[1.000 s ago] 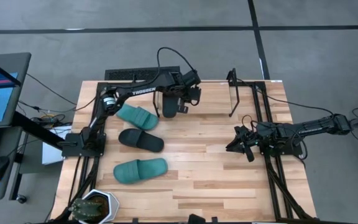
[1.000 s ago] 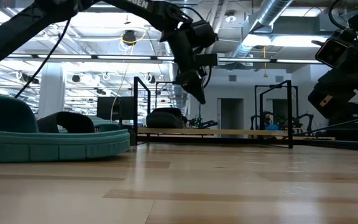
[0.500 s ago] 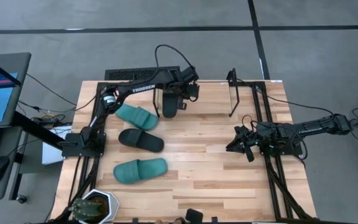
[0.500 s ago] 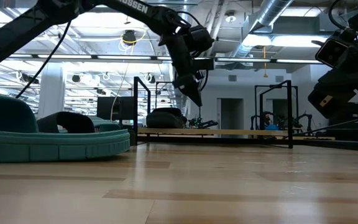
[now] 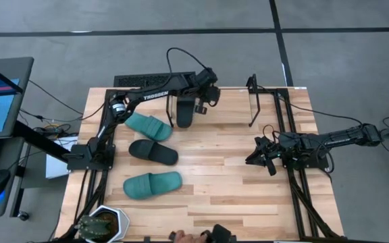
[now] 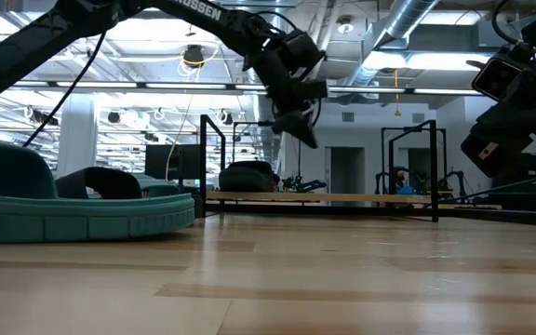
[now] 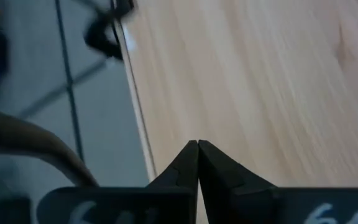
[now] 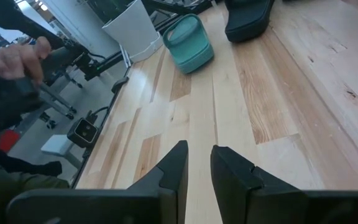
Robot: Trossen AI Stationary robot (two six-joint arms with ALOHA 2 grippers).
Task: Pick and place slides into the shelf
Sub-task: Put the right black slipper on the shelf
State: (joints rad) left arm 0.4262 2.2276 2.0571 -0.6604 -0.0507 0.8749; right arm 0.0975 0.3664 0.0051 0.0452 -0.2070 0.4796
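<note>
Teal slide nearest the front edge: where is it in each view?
High view: teal slide, lower left of the table.
Low view: far left, large in the foreground.
Left wrist view: not in it.
Right wrist view: upper middle, beside the white pot.
Shared landmark: the black slide right behind it.

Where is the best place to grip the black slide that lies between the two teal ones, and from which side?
Probably the wide strap of the black slide, taken from straight above. The slide lies flat, sole down, and its strap arches over the footbed, so one of the fingers could slip under it. The teal slides lie apart from it.
</note>
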